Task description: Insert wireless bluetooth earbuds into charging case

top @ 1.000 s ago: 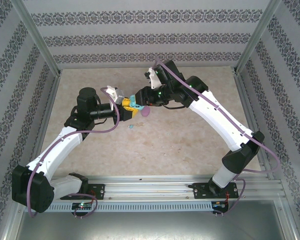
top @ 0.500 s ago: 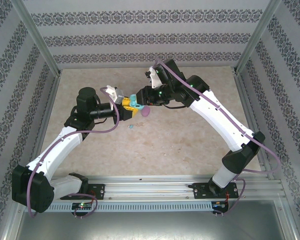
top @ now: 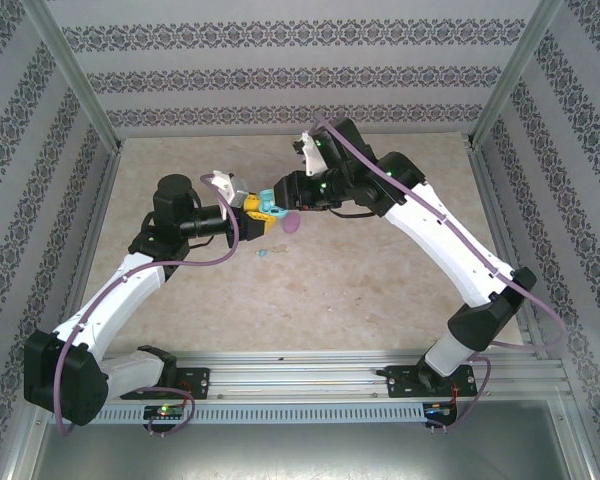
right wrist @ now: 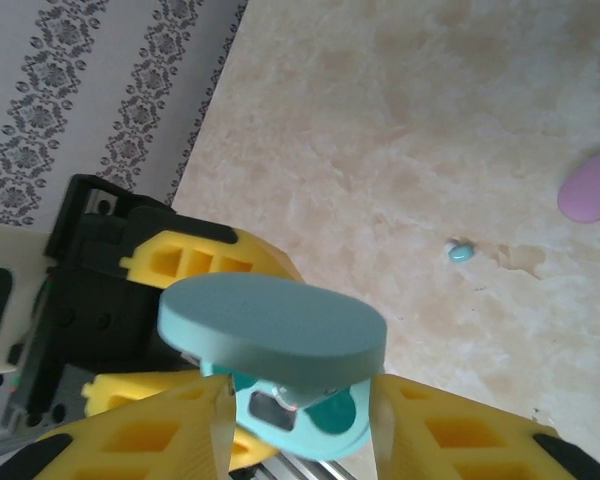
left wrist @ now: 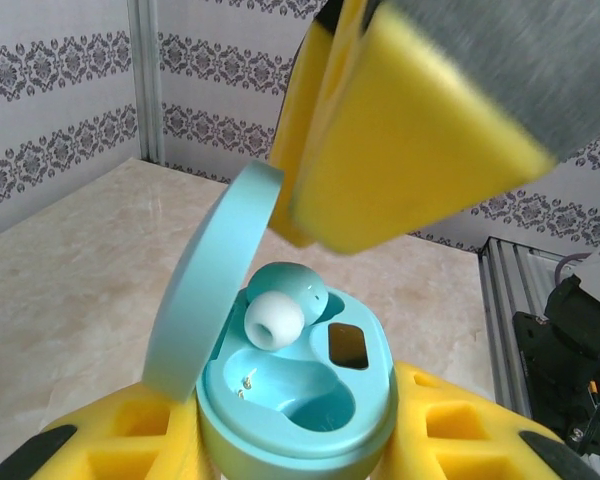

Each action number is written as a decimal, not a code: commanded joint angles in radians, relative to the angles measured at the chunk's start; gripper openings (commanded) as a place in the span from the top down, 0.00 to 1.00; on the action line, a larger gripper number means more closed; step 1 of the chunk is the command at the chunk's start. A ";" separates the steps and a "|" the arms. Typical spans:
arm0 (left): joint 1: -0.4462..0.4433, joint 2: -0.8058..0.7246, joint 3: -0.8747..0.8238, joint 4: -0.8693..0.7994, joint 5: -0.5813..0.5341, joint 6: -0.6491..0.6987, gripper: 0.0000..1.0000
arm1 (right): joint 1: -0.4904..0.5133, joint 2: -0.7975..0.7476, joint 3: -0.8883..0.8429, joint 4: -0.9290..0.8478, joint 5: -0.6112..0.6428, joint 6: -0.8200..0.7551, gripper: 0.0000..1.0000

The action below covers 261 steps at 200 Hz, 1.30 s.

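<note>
And the blue charging case [left wrist: 310,400] is clamped (lid swung open) by the left gripper [left wrist: 298,445]. One blue earbud [left wrist: 280,305] is lodged in it, just under the right gripper [right wrist: 298,398], whose jaws are parted, nothing gripped.

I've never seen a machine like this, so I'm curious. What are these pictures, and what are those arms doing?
These are two robot arms fixed at the edge of a table. Each ends in a gripper with two yellow fingers. One picture is taken by a camera above the arms. The other two come from small cameras on the wrists, looking past the fingers. The left gripper is shut on an open light blue charging case, and a light blue earbud sits inside it. The right gripper is open, with its fingers just above that case. On the table lie a pink case and another light blue earbud.
</note>
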 commanded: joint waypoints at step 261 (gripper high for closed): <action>-0.025 -0.022 0.005 0.002 -0.034 0.045 0.94 | -0.019 -0.042 -0.204 0.250 -0.025 0.282 0.68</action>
